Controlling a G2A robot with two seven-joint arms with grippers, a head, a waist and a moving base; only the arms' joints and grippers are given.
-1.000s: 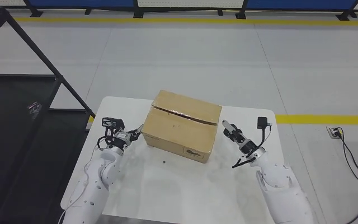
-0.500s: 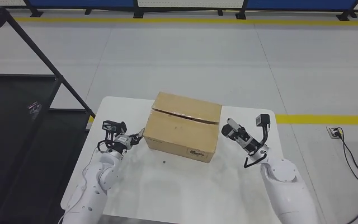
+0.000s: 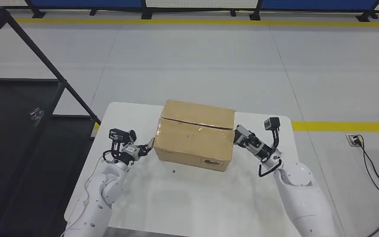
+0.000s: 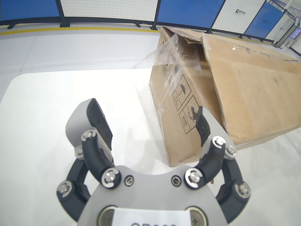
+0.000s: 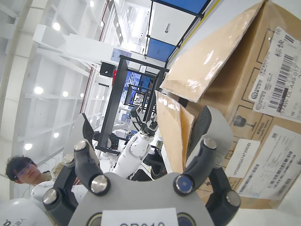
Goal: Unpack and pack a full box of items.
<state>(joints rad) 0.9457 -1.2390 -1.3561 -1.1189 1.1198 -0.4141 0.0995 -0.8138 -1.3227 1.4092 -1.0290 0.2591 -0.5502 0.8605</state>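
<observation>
Lying long-axis crosswise on table (image 3: 195, 198), box (image 3: 194, 135) between wide-open left pincer (image 4: 146, 106) and wide-open right pincer (image 5: 144, 112).

Place: I read this as a robot lab hall.
Bay: blue and white panels (image 4: 183, 3) fence my table.
Ground: pale floor (image 3: 237, 65) with a yellow line (image 3: 331, 125).
Nearby: my own left arm by a black frame (image 5: 107, 118).
Overhead: high white ceiling (image 5: 35, 55), rows of lights (image 5: 56, 26).

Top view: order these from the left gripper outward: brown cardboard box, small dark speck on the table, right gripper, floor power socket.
1. Brown cardboard box, beside the left gripper.
2. Small dark speck, on the white table.
3. Right gripper, at the box's opposite end.
4. Floor power socket, off the table.
</observation>
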